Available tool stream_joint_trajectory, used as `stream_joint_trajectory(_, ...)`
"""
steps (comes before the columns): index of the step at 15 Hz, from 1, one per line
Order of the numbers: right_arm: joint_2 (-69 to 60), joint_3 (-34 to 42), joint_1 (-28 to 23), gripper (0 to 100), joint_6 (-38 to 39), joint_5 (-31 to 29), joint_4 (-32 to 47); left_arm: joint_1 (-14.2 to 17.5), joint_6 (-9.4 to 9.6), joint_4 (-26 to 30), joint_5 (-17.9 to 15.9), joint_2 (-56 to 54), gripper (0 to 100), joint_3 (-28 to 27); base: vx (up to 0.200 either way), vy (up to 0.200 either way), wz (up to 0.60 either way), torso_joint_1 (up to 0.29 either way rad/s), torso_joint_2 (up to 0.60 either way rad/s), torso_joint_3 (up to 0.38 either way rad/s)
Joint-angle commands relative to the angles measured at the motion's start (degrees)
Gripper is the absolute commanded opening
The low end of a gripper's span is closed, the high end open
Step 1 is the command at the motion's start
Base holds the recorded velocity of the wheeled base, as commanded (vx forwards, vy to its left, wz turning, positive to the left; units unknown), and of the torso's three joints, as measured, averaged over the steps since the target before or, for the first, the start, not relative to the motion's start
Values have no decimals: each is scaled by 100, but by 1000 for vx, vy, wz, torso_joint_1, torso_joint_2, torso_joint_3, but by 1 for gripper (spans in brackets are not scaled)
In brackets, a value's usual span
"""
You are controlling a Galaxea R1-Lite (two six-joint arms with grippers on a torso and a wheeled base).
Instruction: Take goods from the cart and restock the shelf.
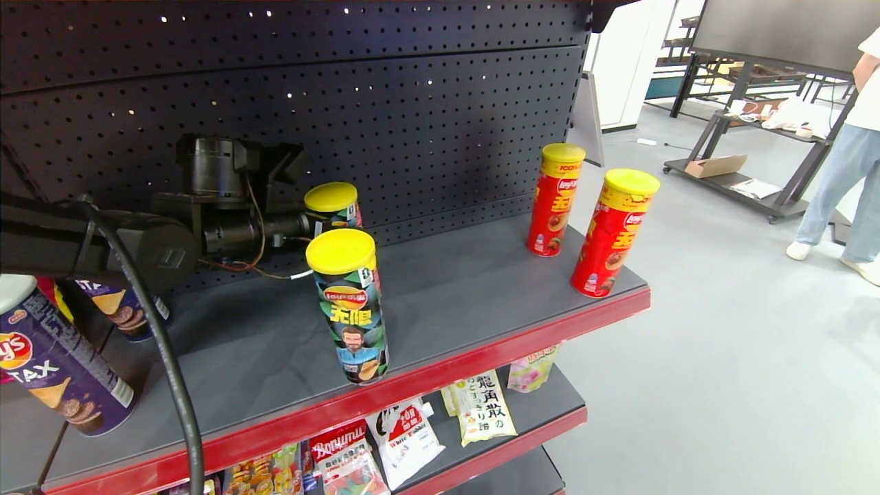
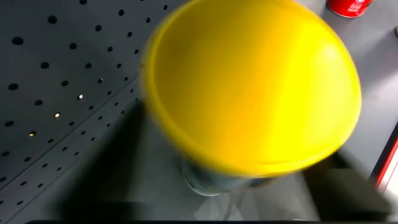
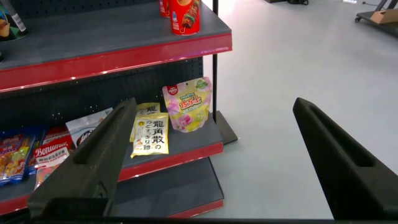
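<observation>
The left gripper (image 1: 307,224) was opening around a yellow-lidded chip can (image 1: 334,203) at the back of the shelf (image 1: 481,289), just behind a matching can (image 1: 349,306), while the right gripper (image 3: 230,162) hung before the shelf's lower tiers, fingers spread wide.

Front can (image 1: 349,302) on shelf (image 1: 467,289), rear can (image 1: 332,205) behind it at left gripper (image 1: 306,223), right-end can (image 1: 612,234), neighbour can (image 1: 555,201) behind it
</observation>
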Motion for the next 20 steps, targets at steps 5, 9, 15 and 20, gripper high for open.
stream_joint_trajectory(5, -2, 0, 1, 100, 0, 1, -2, 28, 2, 4, 25, -217, 100, 145, 0, 0, 0, 0, 0, 0)
stream_joint_trajectory(9, -2, 0, 1, 100, 0, 1, -2, 63, 2, 4, 25, -499, 100, 514, 0, 0, 0, 0, 0, 0)
stream_joint_trajectory(15, -2, 0, 1, 100, 0, 1, -2, 116, 2, 13, 25, -789, 100, 874, 0, 0, 0, 0, 0, 0)
stream_joint_trajectory(20, -2, 0, 1, 100, 0, 1, -2, 230, 19, 21, 34, -1114, 100, 1296, 0, 0, 0, 0, 0, 0)
